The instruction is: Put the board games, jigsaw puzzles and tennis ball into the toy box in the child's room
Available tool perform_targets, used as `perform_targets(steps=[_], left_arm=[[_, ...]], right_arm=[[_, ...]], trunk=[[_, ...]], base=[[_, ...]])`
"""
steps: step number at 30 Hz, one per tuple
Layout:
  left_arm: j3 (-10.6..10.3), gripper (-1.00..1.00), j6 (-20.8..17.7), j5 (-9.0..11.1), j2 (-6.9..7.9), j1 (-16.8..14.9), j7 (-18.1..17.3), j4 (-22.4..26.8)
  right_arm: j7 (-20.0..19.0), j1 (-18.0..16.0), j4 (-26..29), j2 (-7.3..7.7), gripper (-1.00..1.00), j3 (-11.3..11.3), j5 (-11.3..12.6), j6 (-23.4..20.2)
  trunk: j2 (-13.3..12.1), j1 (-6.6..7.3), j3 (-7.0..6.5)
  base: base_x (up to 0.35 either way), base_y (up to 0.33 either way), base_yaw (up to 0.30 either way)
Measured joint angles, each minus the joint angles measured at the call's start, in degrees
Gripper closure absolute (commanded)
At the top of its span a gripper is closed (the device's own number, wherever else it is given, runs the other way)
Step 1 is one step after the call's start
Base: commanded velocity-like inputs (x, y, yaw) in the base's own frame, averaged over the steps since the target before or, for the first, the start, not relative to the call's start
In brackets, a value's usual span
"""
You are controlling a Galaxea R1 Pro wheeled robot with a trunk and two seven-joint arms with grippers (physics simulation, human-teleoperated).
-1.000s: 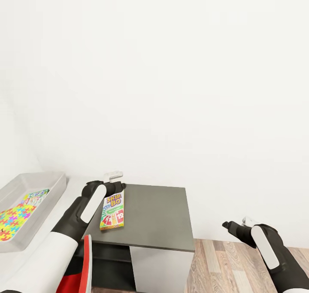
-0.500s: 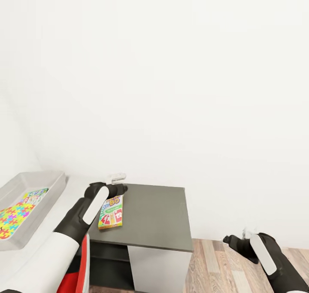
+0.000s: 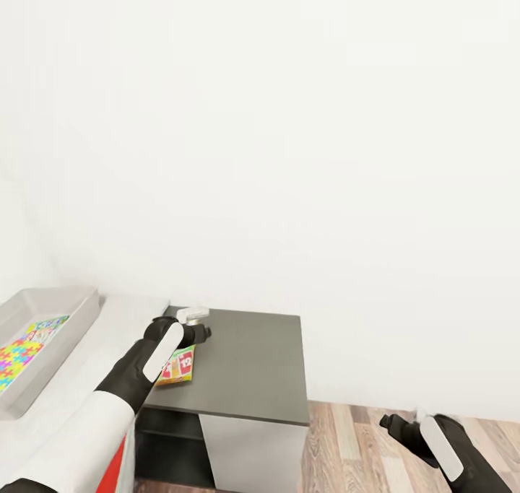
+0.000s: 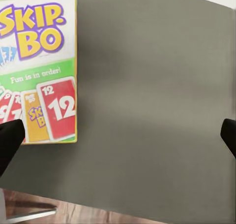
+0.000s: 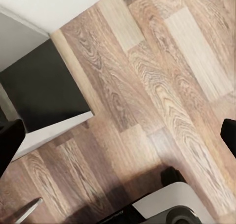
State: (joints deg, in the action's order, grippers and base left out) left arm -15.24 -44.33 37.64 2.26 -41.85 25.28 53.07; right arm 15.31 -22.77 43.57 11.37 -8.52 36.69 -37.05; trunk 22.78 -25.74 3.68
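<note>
The yellow-green Skip-Bo board game (image 3: 177, 369) (image 4: 37, 61) lies flat on the dark grey side unit (image 3: 245, 363), near its left edge. My left forearm covers its upper part in the head view. My left gripper (image 3: 196, 327) (image 4: 118, 138) hovers over the unit, open wide; one fingertip (image 4: 10, 140) is near the box's corner and bare grey surface lies between the jaws. The pale grey toy box (image 3: 76, 307) stands at far left on the table (image 3: 115, 327), with a jigsaw puzzle (image 3: 18, 352) inside. My right gripper (image 3: 393, 424) (image 5: 118, 133) hangs open above the floor.
A white wall rises directly behind the side unit and table. Wood-plank floor (image 3: 347, 442) (image 5: 162, 91) lies to the right of the unit. A strip of the red chair (image 3: 128, 446) shows under my left arm.
The whole view has shifted, so the unit and tray sit further left. My left arm now covers more of the Skip-Bo box. My right arm sits lower in the picture.
</note>
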Motion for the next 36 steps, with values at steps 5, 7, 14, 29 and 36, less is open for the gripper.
perform_targets(steps=[5,7,14,29,36], left_arm=[[0.0,-1.00,0.0,0.0,0.00,0.0,0.1,-0.1],[0.0,-1.00,0.0,0.0,-0.02,0.0,0.1,-0.2],[0.2,-1.00,-0.1,0.1,-0.04,0.0,0.1,-0.3],[0.1,-1.00,0.1,0.1,-0.58,0.0,0.0,-0.2],[0.1,-1.00,0.3,0.1,-0.65,0.0,0.0,-0.2]], right_arm=[[-0.4,0.1,-1.0,-0.14,-1.00,0.1,-0.3,0.9],[-0.5,0.1,-1.5,-0.17,-1.00,0.1,-1.1,1.1],[-1.1,0.1,-2.5,-0.20,-1.00,0.0,-4.1,1.8],[-2.1,0.1,-2.6,-0.63,-1.00,0.0,-4.6,3.4],[-2.1,0.1,-2.9,-0.87,-1.00,0.0,-6.1,4.2]], trunk=[[0.0,0.00,0.00],[0.0,-0.01,0.00],[0.0,-0.03,0.00],[0.0,0.02,0.01],[0.0,0.00,0.00]], base=[[0.046,-0.068,0.000],[0.013,-0.019,0.000],[-0.055,-0.019,0.000],[0.023,-0.090,0.000],[0.077,0.035,0.000]])
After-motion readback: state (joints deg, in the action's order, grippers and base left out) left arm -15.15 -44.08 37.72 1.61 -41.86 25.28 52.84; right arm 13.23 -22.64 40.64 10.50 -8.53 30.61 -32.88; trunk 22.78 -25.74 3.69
